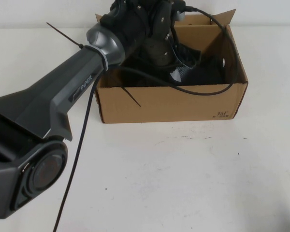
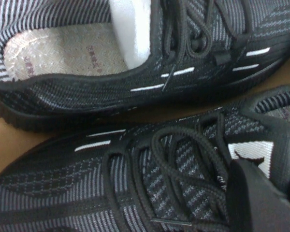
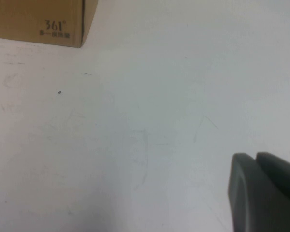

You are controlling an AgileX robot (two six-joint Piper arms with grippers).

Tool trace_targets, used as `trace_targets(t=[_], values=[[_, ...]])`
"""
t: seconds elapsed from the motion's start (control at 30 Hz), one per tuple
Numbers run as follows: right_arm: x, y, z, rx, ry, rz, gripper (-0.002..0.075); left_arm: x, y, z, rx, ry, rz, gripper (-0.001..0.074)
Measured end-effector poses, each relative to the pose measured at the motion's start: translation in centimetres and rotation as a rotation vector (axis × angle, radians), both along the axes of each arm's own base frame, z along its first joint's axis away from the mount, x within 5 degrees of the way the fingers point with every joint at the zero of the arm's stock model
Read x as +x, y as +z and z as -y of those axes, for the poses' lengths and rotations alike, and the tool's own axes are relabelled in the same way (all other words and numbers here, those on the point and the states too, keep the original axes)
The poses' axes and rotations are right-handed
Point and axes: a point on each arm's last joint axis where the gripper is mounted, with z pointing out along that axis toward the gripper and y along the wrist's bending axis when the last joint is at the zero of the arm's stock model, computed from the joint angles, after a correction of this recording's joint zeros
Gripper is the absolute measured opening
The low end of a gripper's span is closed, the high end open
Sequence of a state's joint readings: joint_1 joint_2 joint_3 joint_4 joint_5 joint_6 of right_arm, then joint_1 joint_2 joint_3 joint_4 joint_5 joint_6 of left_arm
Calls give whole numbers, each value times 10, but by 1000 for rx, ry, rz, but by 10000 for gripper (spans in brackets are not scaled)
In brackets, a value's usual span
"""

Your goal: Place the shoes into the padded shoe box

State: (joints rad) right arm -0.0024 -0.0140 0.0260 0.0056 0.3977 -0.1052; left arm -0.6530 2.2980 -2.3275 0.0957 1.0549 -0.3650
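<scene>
A: Reaching down into the padded shoe box (image 1: 169, 104), the left gripper (image 1: 157, 46) sits low among the shoes (image 1: 203, 67), and its wrist view is filled with both sneakers lying side by side, brown cardboard showing between and beside them.

B: So both are already inside?

A: That is how I judge it. The near sneaker (image 2: 135, 183) and the far sneaker (image 2: 87, 92) each lie against the box floor, a white insert (image 2: 130, 29) showing in the far one's opening.

B: And the jaws?

A: I cannot tell; only one dark tip shows at the edge of the wrist view, and the arm hides the rest from above.

B: The right gripper (image 3: 266, 193)?

A: Hovering over bare white counter (image 3: 145, 121), just off the box's printed corner; its jaws look together, holding nothing.

B: Next move?

A: Probably opening the left jaws, still down among the shoes.
</scene>
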Motion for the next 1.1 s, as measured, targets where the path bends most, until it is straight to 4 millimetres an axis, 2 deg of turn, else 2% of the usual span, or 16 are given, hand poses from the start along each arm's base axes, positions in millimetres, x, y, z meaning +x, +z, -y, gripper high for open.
trace_targets(t=[0.1,0.2,0.27,0.43,0.5,0.57,0.7,0.83,0.97,1.1], values=[[0,0,0,0,0,0,-8,-1,-1,2,12,-48,1,10],[0,0,0,0,0,0,-8,-3,-1,5,2,-111,1,76],[0,0,0,0,0,0,-8,-4,-1,7,-7,-139,-1,153],[0,0,0,0,0,0,-8,-4,1,8,-3,-165,8,441],[0,0,0,0,0,0,-8,-5,5,7,0,-167,18,502],[0,0,0,0,0,0,-8,-7,12,4,6,-166,27,519],[0,0,0,0,0,0,-8,-17,41,-8,33,-147,63,480],[0,0,0,0,0,0,-8,-28,68,-21,64,-147,92,320],[0,0,0,0,0,0,-8,-42,92,-34,138,-199,131,100],[0,0,0,0,0,0,-8,-59,107,-49,197,-213,148,18]])
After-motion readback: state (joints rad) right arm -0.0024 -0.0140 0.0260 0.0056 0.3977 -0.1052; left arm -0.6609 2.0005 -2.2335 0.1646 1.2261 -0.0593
